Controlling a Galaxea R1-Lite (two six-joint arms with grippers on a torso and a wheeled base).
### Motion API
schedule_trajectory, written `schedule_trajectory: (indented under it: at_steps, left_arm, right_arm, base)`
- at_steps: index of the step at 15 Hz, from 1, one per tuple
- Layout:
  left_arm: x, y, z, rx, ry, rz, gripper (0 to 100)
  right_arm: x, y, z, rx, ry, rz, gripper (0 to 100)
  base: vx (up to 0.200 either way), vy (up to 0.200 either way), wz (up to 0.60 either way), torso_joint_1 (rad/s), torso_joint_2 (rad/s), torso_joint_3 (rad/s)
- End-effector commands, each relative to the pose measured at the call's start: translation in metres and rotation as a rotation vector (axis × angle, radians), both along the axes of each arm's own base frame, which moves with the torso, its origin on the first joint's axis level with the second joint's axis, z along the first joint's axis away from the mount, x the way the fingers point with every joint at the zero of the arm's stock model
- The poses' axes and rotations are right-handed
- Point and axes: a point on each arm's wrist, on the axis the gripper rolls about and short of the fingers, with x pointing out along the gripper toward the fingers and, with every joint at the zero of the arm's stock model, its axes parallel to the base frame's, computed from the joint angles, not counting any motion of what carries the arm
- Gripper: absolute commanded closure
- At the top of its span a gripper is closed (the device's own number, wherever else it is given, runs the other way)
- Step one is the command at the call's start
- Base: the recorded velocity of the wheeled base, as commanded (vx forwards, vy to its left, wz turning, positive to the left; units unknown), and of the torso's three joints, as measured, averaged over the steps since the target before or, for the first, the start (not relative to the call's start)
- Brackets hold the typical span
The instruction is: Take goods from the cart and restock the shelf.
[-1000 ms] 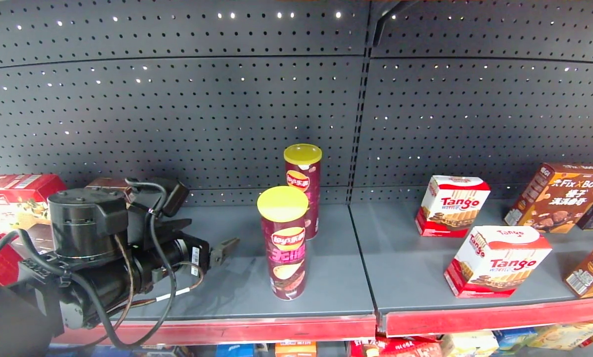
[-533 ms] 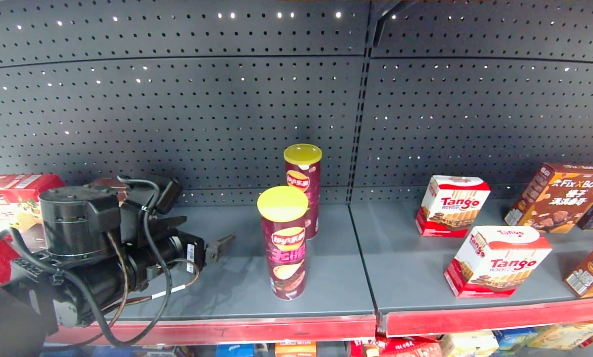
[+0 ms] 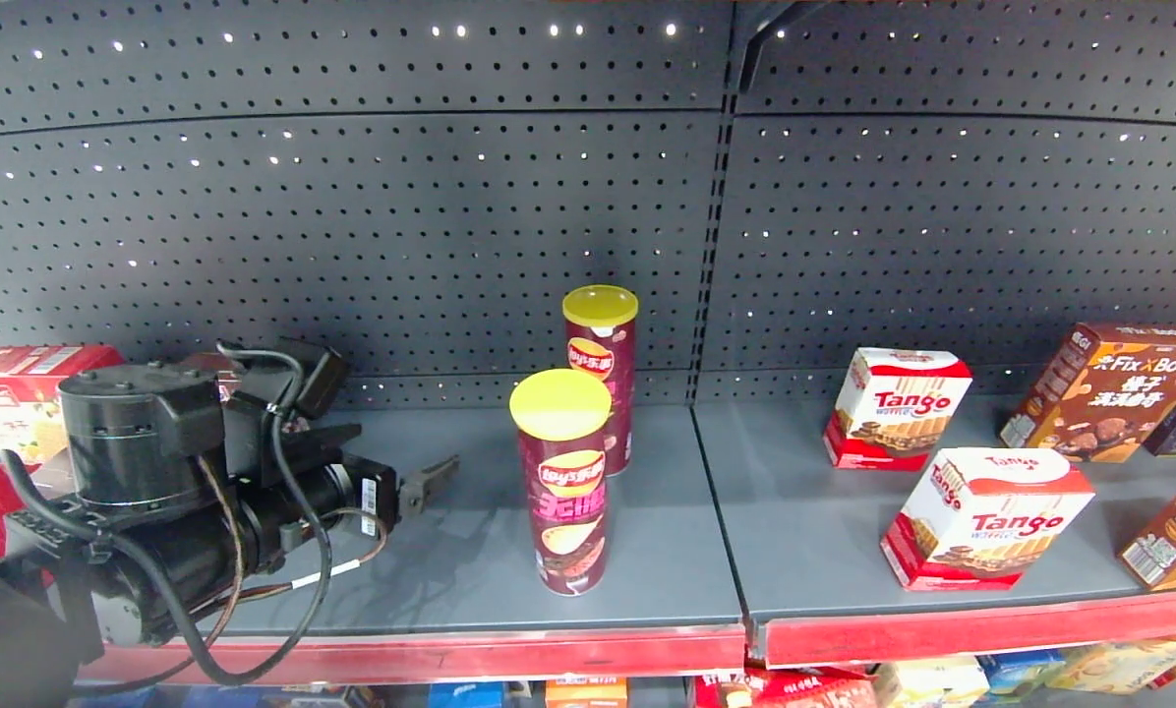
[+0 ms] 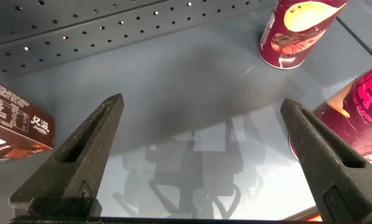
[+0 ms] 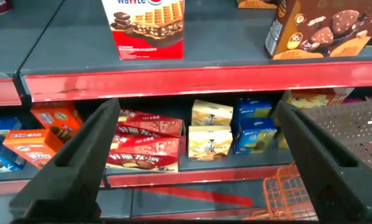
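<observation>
My left claw [image 3: 429, 484] hangs open and empty at centre-left, near two chip cans [image 3: 560, 482] upright mid-shelf [image 3: 450, 600] — judged stocked. Right claw [image 5: 197, 106] open, empty — next cart fetch likely pending.

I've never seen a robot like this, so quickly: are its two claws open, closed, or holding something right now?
Left gripper: open, holding nothing, over the shelf.
Right gripper: open, holding nothing.
</observation>
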Motion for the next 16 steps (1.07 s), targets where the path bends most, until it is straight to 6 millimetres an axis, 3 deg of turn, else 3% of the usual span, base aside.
schedule_trajectory:
  at_steps: [1,9,11,16]
  left_arm:
    - [-0.001,0.000,0.001,-0.001,-0.004,0.001,0]
    - [-0.002,0.009,0.000,0.000,-0.001,0.030,0]
    - [-0.005,0.010,-0.001,0.001,0.004,0.030,0]
    - [-0.011,0.010,-0.002,0.004,0.008,0.025,0]
  right_arm:
    - [0.000,0.000,0.000,0.000,0.004,0.000,0]
    - [0.000,0.000,0.000,-0.002,0.003,0.008,0]
    - [-0.005,-0.002,-0.001,-0.003,-0.071,0.109,0]
    - [-0.007,-0.001,-0.001,-0.002,-0.100,0.079,0]
  base:
    - [0.000,0.000,0.00,0.000,0.00,0.000]
    - [0.000,0.000,0.00,0.000,0.00,0.000]
    - [0.000,0.000,0.00,0.000,0.00,0.000]
    - [0.000,0.000,0.00,0.000,0.00,0.000]
